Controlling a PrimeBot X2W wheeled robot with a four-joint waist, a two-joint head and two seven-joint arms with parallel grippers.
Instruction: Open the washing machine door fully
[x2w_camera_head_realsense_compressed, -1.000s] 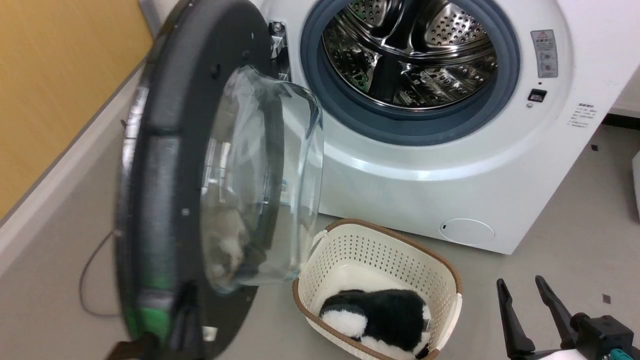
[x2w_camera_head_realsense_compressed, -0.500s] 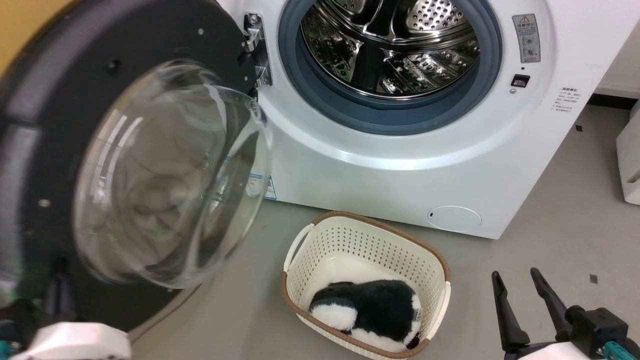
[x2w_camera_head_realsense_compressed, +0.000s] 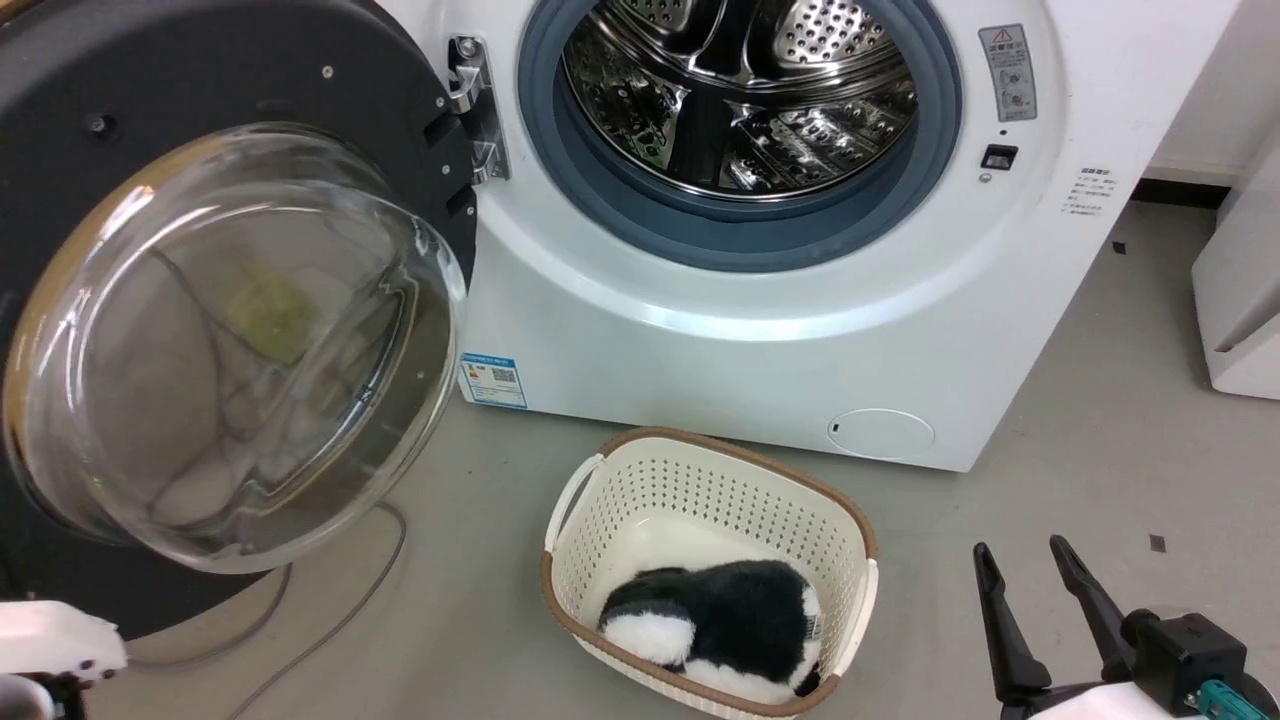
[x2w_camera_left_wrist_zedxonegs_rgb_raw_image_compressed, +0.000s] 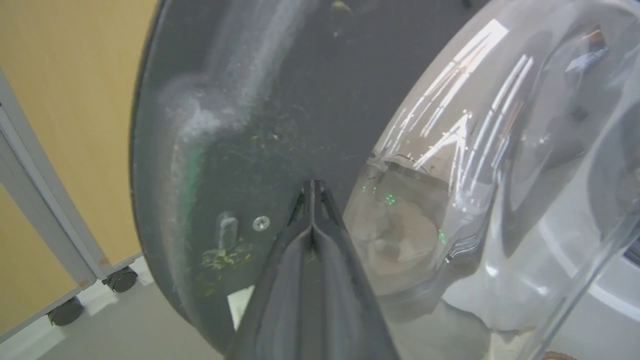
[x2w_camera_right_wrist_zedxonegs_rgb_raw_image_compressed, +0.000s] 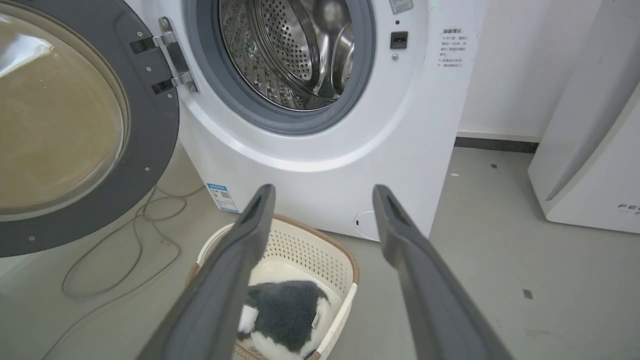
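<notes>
The washing machine door (x2w_camera_head_realsense_compressed: 250, 60), a black ring around a bulging glass bowl (x2w_camera_head_realsense_compressed: 230, 340), stands swung out to the left on its hinge (x2w_camera_head_realsense_compressed: 470, 110). Its inner side faces me. The white washing machine (x2w_camera_head_realsense_compressed: 760, 340) shows its grey-blue ring and bare steel drum (x2w_camera_head_realsense_compressed: 740, 90). In the left wrist view my left gripper (x2w_camera_left_wrist_zedxonegs_rgb_raw_image_compressed: 312, 184) is shut, empty, its tip at the door's (x2w_camera_left_wrist_zedxonegs_rgb_raw_image_compressed: 260, 125) black inner face beside the glass (x2w_camera_left_wrist_zedxonegs_rgb_raw_image_compressed: 500, 175). My pale left forearm (x2w_camera_head_realsense_compressed: 50, 640) sits at the lower left. My right gripper (x2w_camera_head_realsense_compressed: 1020, 550) (x2w_camera_right_wrist_zedxonegs_rgb_raw_image_compressed: 324, 190) hangs open at the lower right, away from the machine.
A cream basket (x2w_camera_head_realsense_compressed: 600, 480) holding a black-and-white plush toy (x2w_camera_head_realsense_compressed: 730, 620) stands on the floor before the machine. A grey cable (x2w_camera_head_realsense_compressed: 330, 610) lies under the door. A white appliance (x2w_camera_head_realsense_compressed: 1240, 290) stands at the right. A wood-coloured panel on casters (x2w_camera_left_wrist_zedxonegs_rgb_raw_image_compressed: 60, 125) is behind the door.
The door has swung further out to the left, from edge-on to showing its whole inner face. My left forearm has come into the lower left. The head camera has shifted.
</notes>
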